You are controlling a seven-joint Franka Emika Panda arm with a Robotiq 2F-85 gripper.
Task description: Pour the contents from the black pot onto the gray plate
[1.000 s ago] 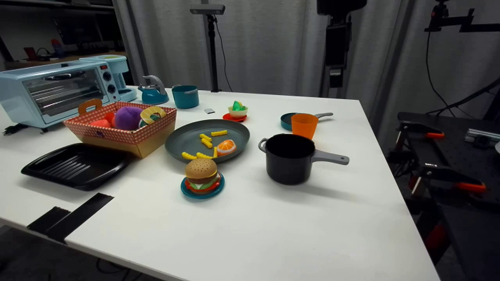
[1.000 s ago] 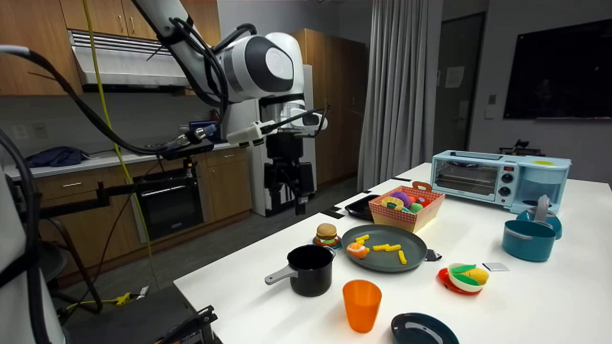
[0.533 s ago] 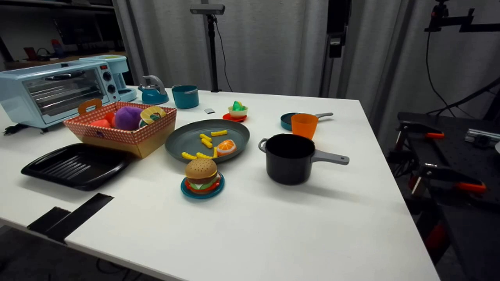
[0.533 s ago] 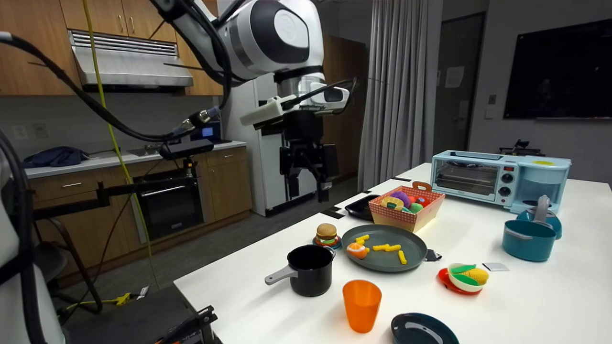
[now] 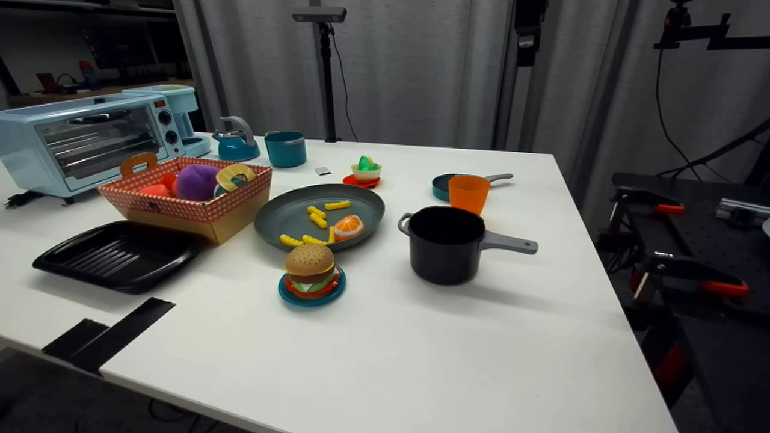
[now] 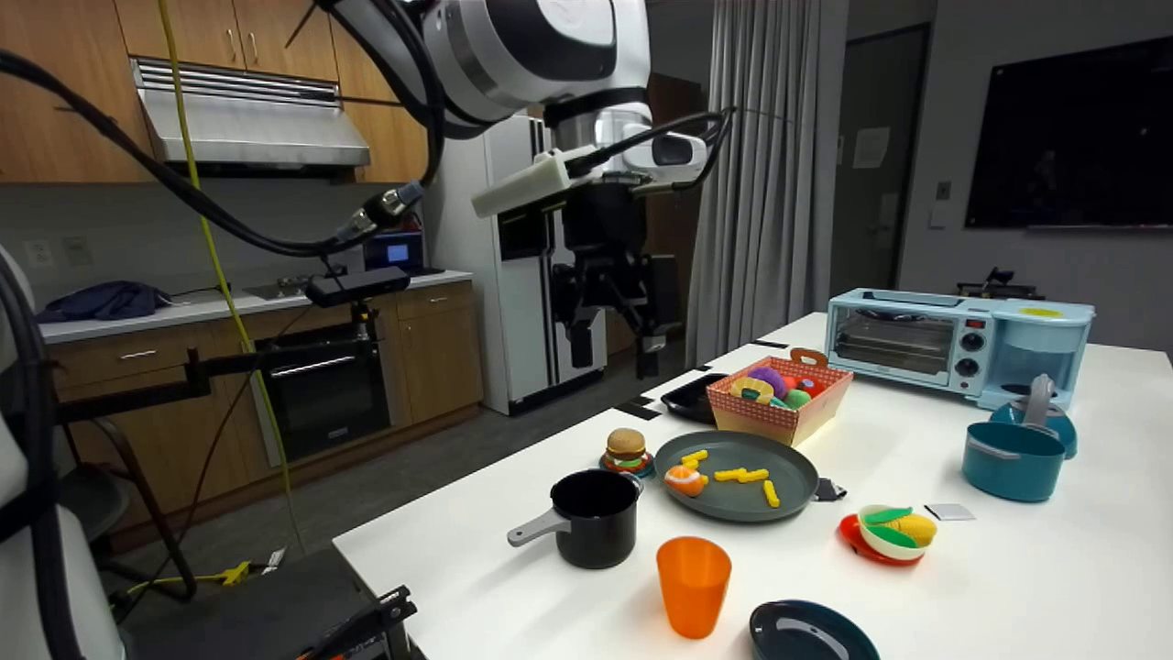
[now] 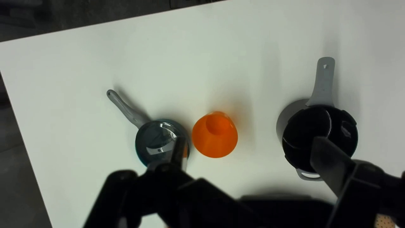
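Note:
The black pot [image 5: 445, 258] stands upright on the table with its gray handle out to one side; it also shows in an exterior view [image 6: 597, 536]. In the wrist view the pot [image 7: 303, 129] looks empty inside, partly covered by a finger. The contents, several yellow fry pieces [image 5: 318, 221] and an orange slice piece [image 5: 349, 227], lie on the gray plate [image 5: 280, 210], also seen in an exterior view [image 6: 733, 506]. No green piece shows on the plate. My gripper [image 6: 614, 356] is open and empty, high above the table; its spread fingers show in the wrist view [image 7: 250, 142].
An orange cup [image 6: 694, 587] and a teal pan [image 7: 158, 141] stand near the pot. A toy burger [image 5: 310, 270] on a blue saucer sits beside the plate. Around are a toy basket [image 5: 204, 210], a black tray [image 5: 120, 255] and a bowl of corn [image 6: 893, 532].
My gripper has risen and moved rightward in both exterior views, away from the table. The pot, the plate and the pieces have not moved.

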